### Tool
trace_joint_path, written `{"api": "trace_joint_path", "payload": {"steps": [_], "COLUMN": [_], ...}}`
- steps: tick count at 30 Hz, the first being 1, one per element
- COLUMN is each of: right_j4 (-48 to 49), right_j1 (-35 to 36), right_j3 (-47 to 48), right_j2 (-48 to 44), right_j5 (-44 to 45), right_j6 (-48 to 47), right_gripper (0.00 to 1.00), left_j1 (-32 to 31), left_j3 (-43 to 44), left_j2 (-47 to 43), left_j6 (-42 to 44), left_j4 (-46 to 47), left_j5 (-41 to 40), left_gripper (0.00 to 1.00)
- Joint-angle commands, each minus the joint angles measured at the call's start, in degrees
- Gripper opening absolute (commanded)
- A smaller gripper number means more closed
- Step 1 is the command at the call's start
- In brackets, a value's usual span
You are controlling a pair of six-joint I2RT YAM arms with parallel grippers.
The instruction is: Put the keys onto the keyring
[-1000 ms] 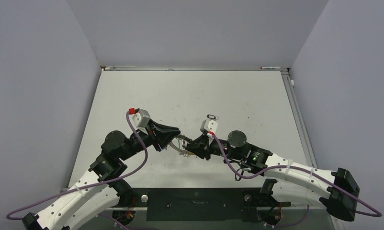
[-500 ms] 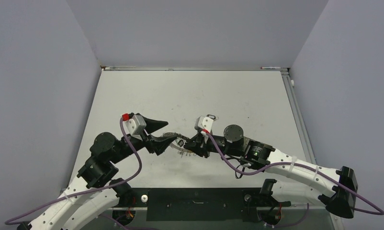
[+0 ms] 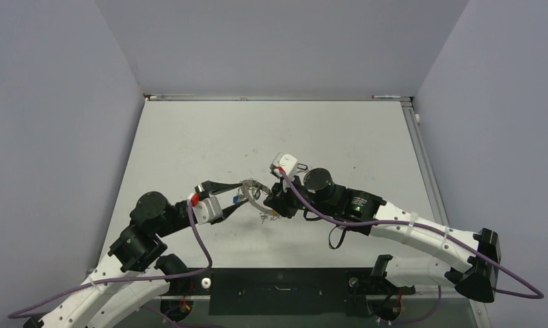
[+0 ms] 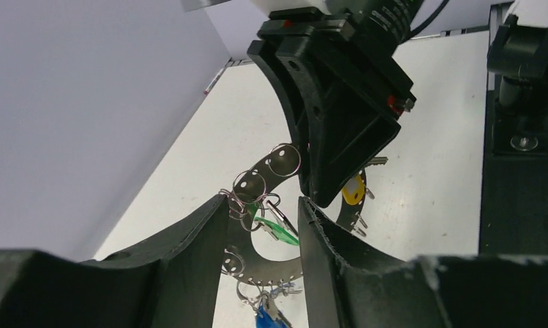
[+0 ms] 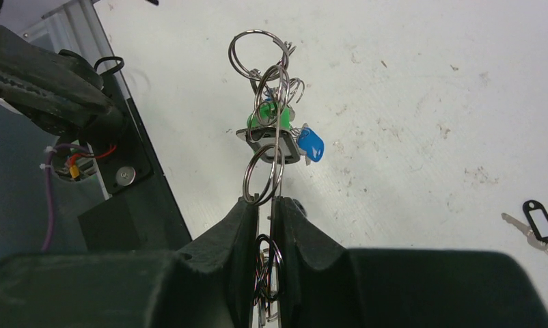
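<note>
Left gripper (image 4: 262,199) farther in, astride keyring (image 4: 247,256) rim

The left arm (image 3: 87,301) and the right arm (image 3: 421,236) are built alike, with smooth white shells on the lower links and round black joint housings further along. A purple cable (image 3: 197,236) hangs in loose loops beside each one. Each wrist carries a small white box (image 3: 285,164), and a red plug (image 3: 194,198) sits by the left one. A green light (image 3: 359,201) glows on a black housing of the right arm. The left hand (image 4: 261,205) and the right hand (image 5: 264,201) are matt black, with thick wedge-shaped fingers (image 4: 189,253) finely ribbed along their inner edges. Both bases stand at a black plate (image 3: 278,287).
</note>
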Motion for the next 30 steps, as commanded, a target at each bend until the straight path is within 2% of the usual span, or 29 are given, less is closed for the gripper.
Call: {"api": "trace_joint_path", "payload": {"steps": [1,13,19,30], "right_j4": [1.24,0.94,1.62,1.61], "right_j1": [1.16,3.07,3.39,3.48], "right_j3": [3.86,4.27,4.02,4.52], "right_j2": [-1.06,-1.42,-1.23,-0.76], "right_j5": [2.18,2.38,2.44,2.2], "right_j6": [2.56,3.57,3.79,4.38], "right_gripper": [0.05,0.05,0.05,0.05], "left_j1": [-2.34,-15.12,-16.72,-18.46], "left_j3": [-2.84,-2.65,-3.91,-4.88], "left_j2": [-1.08,5.74,5.1,2.88], "left_j6": [10.4,21.08,22.89,26.57], "left_j4": [5.68,6.14,7.58,5.54], "left_j5": [2.65,-7.08,-9.76,-14.7], "left_gripper": [0.37,0.27,0.22,0.25]}}
